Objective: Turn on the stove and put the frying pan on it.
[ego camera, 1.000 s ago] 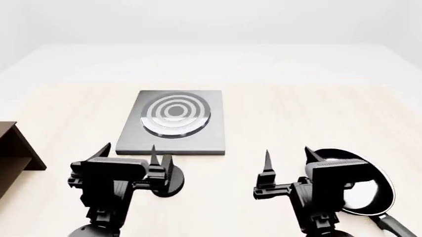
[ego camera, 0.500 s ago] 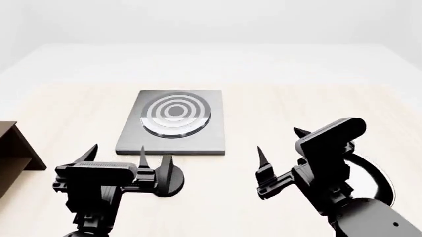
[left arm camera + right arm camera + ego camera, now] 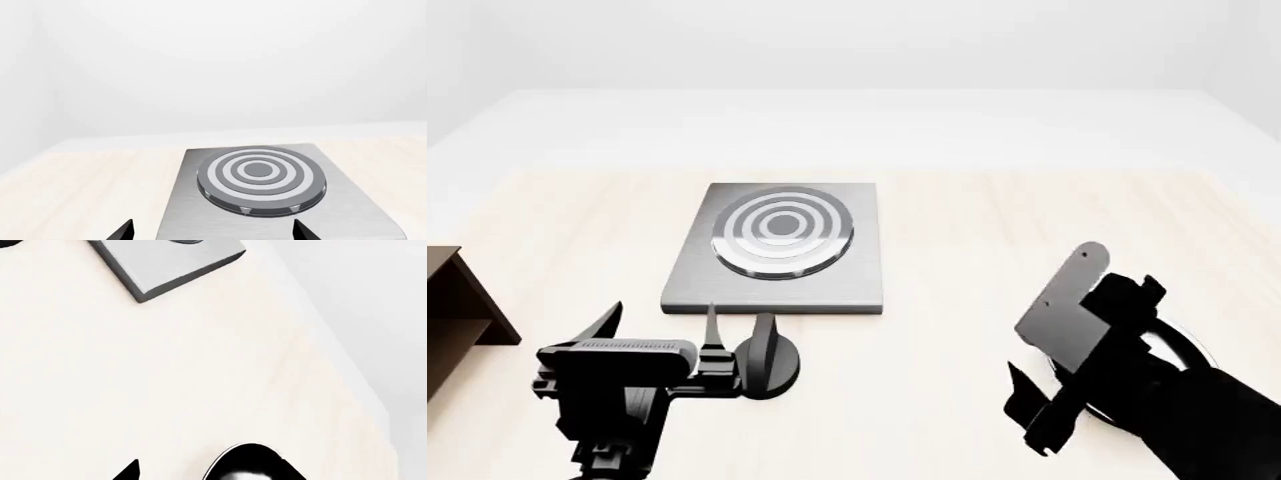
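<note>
Claw one, the left claw (image 3: 657, 322), stands wide open at lower left with the one black knob (image 3: 769, 366) beside its fingertips; of the right claw (image 3: 1030, 400) we cannot tell the spread, its arm hiding it. We read no writing anywhere. We count one stove (image 3: 779, 250) at centre on the counter (image 3: 1028, 230), one frying pan (image 3: 1177, 350) mostly hidden lower right, and one brown shelf (image 3: 454, 310) cut off at left.
</note>
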Motion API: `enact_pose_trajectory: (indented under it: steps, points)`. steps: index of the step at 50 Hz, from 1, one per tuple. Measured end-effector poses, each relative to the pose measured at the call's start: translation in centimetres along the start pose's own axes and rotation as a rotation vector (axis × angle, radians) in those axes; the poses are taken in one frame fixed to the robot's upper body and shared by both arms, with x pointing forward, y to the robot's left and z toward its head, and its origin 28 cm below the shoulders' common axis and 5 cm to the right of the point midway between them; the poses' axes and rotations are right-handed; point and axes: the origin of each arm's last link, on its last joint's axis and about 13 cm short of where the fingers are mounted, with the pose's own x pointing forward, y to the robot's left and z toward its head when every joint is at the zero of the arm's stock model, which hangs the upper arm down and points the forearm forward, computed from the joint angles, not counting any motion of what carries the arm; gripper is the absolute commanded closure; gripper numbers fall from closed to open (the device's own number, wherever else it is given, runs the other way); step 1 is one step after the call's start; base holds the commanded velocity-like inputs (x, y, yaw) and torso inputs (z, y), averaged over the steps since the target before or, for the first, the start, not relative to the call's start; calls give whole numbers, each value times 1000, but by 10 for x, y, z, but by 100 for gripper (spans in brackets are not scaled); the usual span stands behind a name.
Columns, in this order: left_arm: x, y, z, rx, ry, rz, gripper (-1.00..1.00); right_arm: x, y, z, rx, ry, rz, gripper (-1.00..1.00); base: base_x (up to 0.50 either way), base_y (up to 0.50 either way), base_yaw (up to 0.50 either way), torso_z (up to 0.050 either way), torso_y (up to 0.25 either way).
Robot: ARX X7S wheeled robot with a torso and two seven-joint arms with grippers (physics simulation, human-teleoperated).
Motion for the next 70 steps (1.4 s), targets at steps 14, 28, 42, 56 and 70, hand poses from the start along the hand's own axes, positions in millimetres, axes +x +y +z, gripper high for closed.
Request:
enact_pose_trajectory:
  steps: [14,28,42,56,70]
  points:
    - [-1,0,-3,-1,8,-2,-100,0,-17,-24,-68,271,105,-100,0,0,0,0,0]
    - [-1,0,-5,2,13,-4,-100,-9,-28,-48,-39,446,136,-100,0,0,0,0,0]
    - [-1,-1,-5,6,16,-4,-100,-19,-34,-69,11,568,125,-100,0,0,0,0,0]
    - [-1,-1,-6,8,20,-3,-100,-26,-39,-86,63,649,87,-100,0,0,0,0,0]
    - [-1,-1,-7,13,23,-1,-100,-18,-33,-102,106,653,89,-100,0,0,0,0,0]
